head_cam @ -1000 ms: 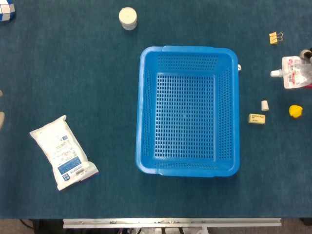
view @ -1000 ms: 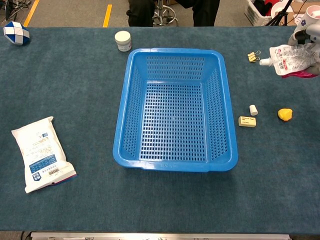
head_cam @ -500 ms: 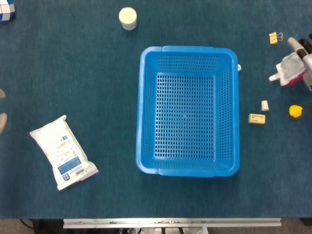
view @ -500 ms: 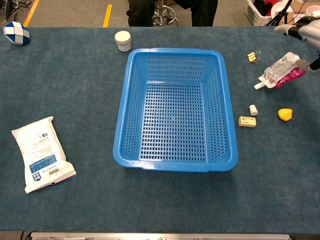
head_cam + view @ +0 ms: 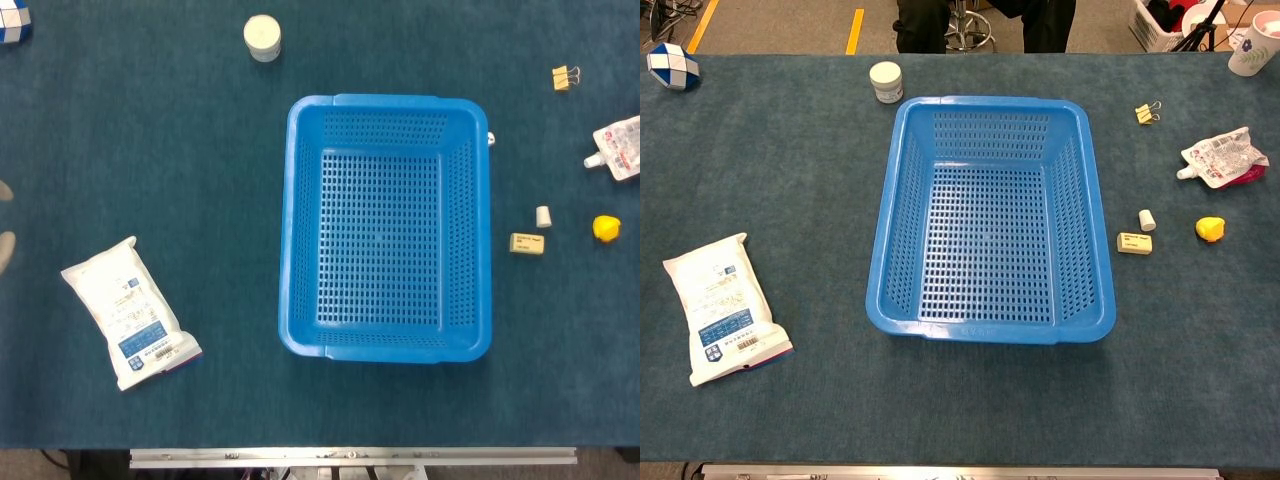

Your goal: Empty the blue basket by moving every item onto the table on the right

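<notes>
Checking state: blue basket (image 5: 290,230) sits mid-surface, only its bare grid floor showing.

Right of the basket, all lying on the surface (image 5: 200,150):
- white-and-pink spout pouch (image 5: 620,148), flat, spout pointing toward the basket, nothing touching it
- yellow binder clip (image 5: 566,76), behind the pouch, well apart
- small white cap (image 5: 543,215), just beside a cream block (image 5: 527,242), both near the basket's right wall
- yellow lump (image 5: 605,227), right of the cap, in front of the pouch

Left of the basket:
- white bag (image 5: 128,312) with a blue label, lying flat and skewed, well apart from the basket
- white jar (image 5: 262,37), upright, behind the basket's far-left corner
- blue-and-white puzzle ball (image 5: 672,66) at the far-left corner

Right hand (image 5: 1252,45): out of sight in both views, clear of the pouch. Fingers hidden, so can't tell whether it's released or clenched.

Left hand (image 5: 4,245): just pale blurred tips at the left edge of the head view, apart from the bag. Can't tell its state either.
</notes>
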Robot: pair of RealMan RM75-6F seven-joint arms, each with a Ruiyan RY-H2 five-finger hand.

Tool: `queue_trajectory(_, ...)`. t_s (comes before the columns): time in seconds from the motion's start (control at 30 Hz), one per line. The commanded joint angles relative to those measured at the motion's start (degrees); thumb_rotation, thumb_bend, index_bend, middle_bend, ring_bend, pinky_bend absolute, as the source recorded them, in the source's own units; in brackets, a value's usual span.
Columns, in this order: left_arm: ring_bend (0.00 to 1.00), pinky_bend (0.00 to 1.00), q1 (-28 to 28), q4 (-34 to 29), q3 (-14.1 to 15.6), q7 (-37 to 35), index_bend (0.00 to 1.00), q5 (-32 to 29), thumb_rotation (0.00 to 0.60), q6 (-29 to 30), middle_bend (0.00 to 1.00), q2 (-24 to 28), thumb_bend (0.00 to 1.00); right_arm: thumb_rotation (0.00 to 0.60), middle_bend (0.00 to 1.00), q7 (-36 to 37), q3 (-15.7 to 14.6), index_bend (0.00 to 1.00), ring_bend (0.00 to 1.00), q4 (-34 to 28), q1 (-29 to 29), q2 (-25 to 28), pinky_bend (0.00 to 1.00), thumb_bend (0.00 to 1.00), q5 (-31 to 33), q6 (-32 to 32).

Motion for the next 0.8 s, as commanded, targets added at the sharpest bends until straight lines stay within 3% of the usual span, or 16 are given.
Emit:
queue_trajectory(0.03, 0.25, 0.11, 0.26, 0.58, 0.31, 0.19, 0.39, 0.17, 0.6, 0.26, 0.27, -0.2, 0.3, 0.6, 0.33, -0.01, -1.14, 0.11, 0.17, -0.38, -4.6, -0.75, 0.23, 0.38, -4.15, 5.25)
queue_trajectory(0.43, 0.25, 0.11, 1.79, 2.33, 2.08, -3.0, 0.39, 1.27, 0.6, 0.61, 0.27, 1.27, 0.3, 0.6, 0.33, 1.02, -1.89, 0.11, 0.17, 1.02, -14.36, -2.83, 0.23, 0.38, -5.59, 13.04)
queue_trajectory(0.8, 0.25, 0.11, 2.75, 2.17, 3.56, -4.59, 0.39, 2.09, 0.6, 0.2, 0.27, 2.15, 0.3, 0.6, 0.33, 2.2, -0.26, 0.11, 0.18, 1.34, -16.94, -1.45, 0.23, 0.38, -4.33, 11.41)
